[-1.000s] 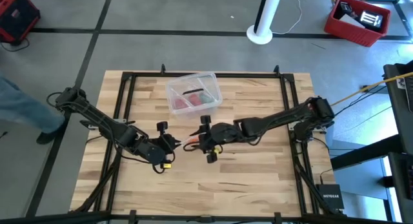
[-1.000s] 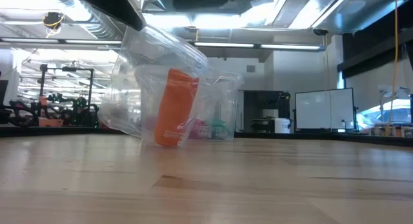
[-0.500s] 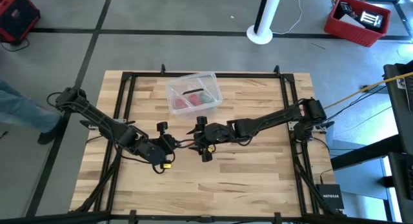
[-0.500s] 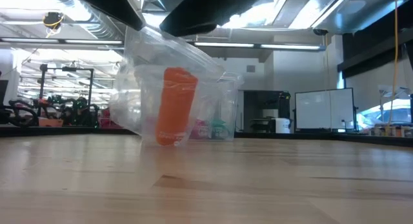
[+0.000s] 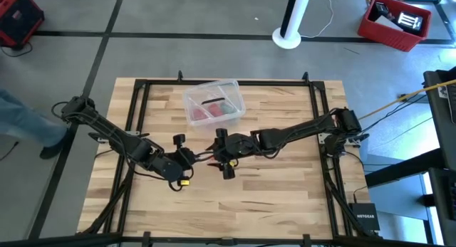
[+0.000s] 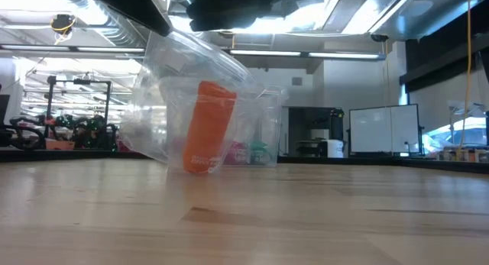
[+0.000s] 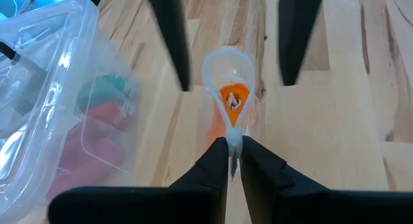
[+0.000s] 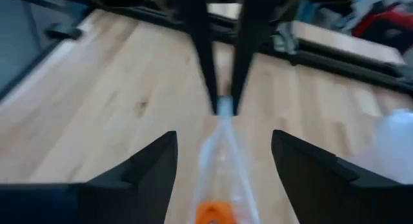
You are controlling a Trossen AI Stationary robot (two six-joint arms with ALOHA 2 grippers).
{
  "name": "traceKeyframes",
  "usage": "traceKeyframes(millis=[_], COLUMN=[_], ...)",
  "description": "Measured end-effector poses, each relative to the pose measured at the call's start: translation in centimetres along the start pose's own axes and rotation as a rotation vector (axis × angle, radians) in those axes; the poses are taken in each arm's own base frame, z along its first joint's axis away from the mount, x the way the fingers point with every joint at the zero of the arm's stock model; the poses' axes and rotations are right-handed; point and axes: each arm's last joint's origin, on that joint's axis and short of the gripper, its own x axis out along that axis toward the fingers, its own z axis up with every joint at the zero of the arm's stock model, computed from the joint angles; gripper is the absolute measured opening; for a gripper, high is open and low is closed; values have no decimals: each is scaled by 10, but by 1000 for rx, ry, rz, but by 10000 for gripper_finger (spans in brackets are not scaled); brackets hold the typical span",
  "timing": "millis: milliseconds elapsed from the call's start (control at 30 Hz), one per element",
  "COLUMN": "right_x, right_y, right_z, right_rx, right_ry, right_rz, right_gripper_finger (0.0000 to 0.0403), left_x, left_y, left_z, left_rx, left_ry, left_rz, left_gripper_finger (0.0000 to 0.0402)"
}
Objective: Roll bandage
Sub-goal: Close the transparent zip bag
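The orange bandage [image 6: 208, 127] is a stubby roll inside a crumpled clear plastic wrapper [image 6: 172, 82], which hangs over the middle of the table. My left gripper [image 7: 233, 146] is shut on the wrapper's top. My right gripper [image 8: 224, 139] is open and faces it from the right. Its two fingers [image 7: 174, 50] stand on either side of the wrapper's open mouth [image 7: 227, 62] without touching it. In the high view the two grippers nearly meet at mid-table, with the orange bandage [image 5: 209, 159] showing between them. My left gripper pinches the wrapper's flattened top edge [image 7: 233, 141] between its two fingertips, slanting down from the table's left. The wrapper hangs below the fingers with the bandage roll upright in its lower part. Whether its bottom [image 6: 200, 170] touches the table, I cannot tell.
A clear plastic box [image 5: 214, 102] with red and green contents stands just behind the grippers toward the far edge. Bare wood lies toward the near edge [image 5: 228, 211]. A black frame [image 5: 135, 119] runs around the tabletop.
My right gripper has gone toward the table's left, closing in on the hanging wrapper, and its dark body now shows at the top of the low view. The wrapper with the bandage has swayed a little and hangs much as before.
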Motion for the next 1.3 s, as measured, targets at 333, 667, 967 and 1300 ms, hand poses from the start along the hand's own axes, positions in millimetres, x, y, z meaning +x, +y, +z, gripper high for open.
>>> traceKeyframes(millis=[333, 667, 967, 1300], right_x=[16, 24, 24, 24], right_y=[3, 4, 4, 4], right_z=[-16, -21, -22, -23], right_rx=[22, 17, -10, -11], right_ry=[61, 67, 79, 85], right_rz=[-19, -40, -43, -41], right_gripper_finger=[240, 123, 16, 10], left_x=[0, 0, 0, -1], left_y=[0, 0, 0, -1], left_z=[0, 0, 0, -1], left_rx=[-8, -9, -120, -217], left_ry=[2, 2, 6, 26], left_rz=[1, 0, -11, -50], left_gripper_finger=[27, 27, 27, 98])
